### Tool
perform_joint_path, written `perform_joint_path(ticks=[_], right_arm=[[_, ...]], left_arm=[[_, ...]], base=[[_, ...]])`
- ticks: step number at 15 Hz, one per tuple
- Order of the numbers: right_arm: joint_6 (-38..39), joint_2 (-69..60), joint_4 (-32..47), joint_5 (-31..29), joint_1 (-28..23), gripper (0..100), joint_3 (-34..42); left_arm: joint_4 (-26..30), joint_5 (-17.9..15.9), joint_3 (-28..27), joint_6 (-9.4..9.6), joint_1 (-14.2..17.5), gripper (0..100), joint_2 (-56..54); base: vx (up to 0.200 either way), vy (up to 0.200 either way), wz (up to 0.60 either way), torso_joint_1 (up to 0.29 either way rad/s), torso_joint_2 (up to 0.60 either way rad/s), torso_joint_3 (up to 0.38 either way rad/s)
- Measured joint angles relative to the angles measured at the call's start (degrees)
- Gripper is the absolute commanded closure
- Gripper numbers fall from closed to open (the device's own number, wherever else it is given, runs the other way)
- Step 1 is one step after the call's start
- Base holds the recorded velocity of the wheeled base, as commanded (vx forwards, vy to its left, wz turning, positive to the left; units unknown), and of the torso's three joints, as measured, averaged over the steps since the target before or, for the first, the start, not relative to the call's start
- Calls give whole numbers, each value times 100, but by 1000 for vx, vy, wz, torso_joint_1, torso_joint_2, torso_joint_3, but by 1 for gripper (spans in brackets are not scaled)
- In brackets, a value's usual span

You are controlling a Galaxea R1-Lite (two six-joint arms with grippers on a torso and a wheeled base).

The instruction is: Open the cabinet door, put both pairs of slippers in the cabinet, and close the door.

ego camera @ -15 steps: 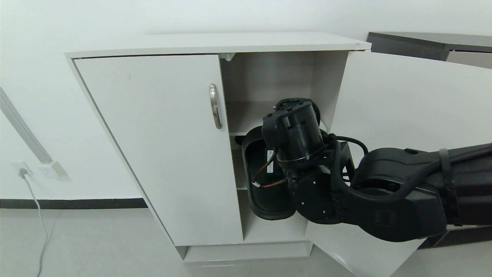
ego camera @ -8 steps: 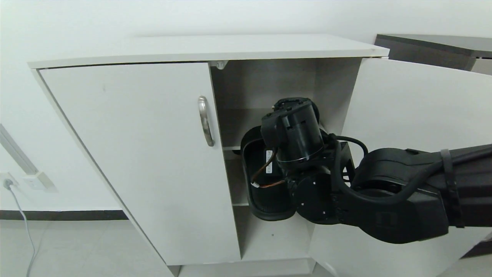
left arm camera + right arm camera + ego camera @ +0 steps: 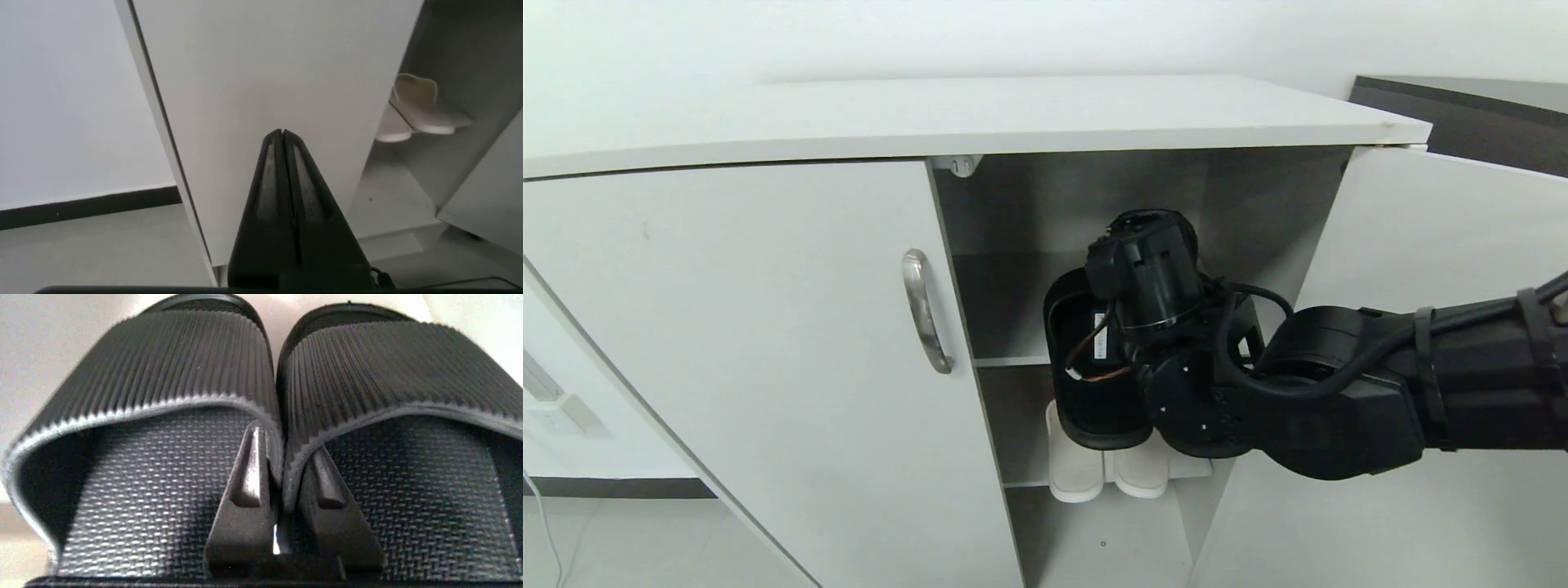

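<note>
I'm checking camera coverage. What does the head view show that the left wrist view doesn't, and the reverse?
Head view adds: the black slippers held up at the cabinet opening, the door handle and the cabinet top. Left wrist view adds: the left gripper, shut, in front of the closed door. Both share: the white slippers on a lower shelf and the closed left door.
</note>
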Motion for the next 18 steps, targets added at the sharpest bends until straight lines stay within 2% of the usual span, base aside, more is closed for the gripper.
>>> perform_joint_path(ticks=[3, 9, 12, 18], right_arm=[[-206, 160, 24, 211, -146, 100, -358], [-501, 722, 55, 224, -397, 100, -1330], [-550, 912, 308, 229, -483, 100, -1746], [-536, 1204, 378, 251, -557, 100, -2135]], left_arm=[[-2, 5, 0, -6, -2, 100, 0], [-2, 5, 0, -24, 2, 100, 0], [-2, 5, 0, -22, 2, 100, 0], [-2, 7, 0, -22, 2, 100, 0]], base=[[0, 0, 0, 0, 0, 0], [0, 0, 0, 0, 0, 0], [0, 0, 0, 0, 0, 0], [0, 0, 0, 0, 0, 0]])
